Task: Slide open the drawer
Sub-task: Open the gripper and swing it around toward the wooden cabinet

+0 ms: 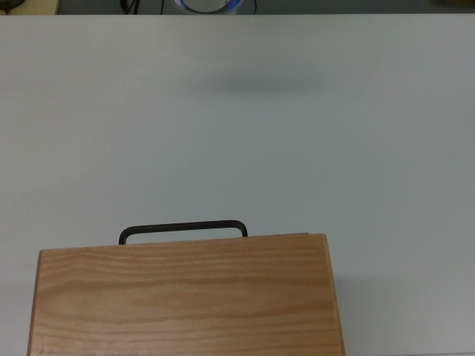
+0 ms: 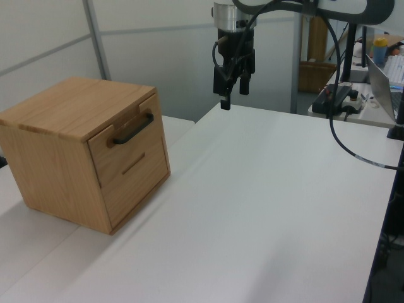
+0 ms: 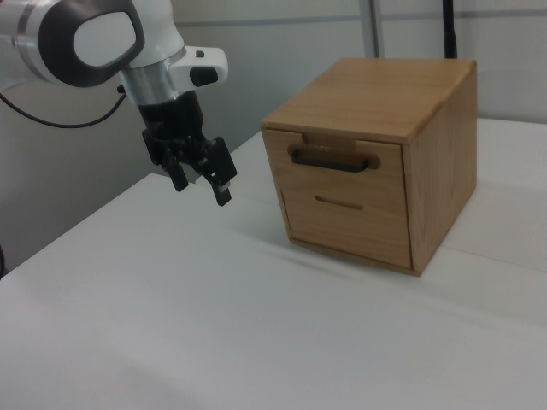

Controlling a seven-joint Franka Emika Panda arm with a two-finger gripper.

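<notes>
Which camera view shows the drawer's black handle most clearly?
The right view: the handle faces the camera there, across the drawer front. The left view shows the handle at a slant. The top view shows only the handle as a bar past the cabinet top's edge, not the drawer front.

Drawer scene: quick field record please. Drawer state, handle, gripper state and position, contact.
drawer: closed, front flush with the cabinet
handle: black bar across the drawer front, free
gripper: open, empty, pointing down
gripper position: above the table, apart from the cabinet, on the handle side
contact: none
task step: handle not yet grasped
</notes>
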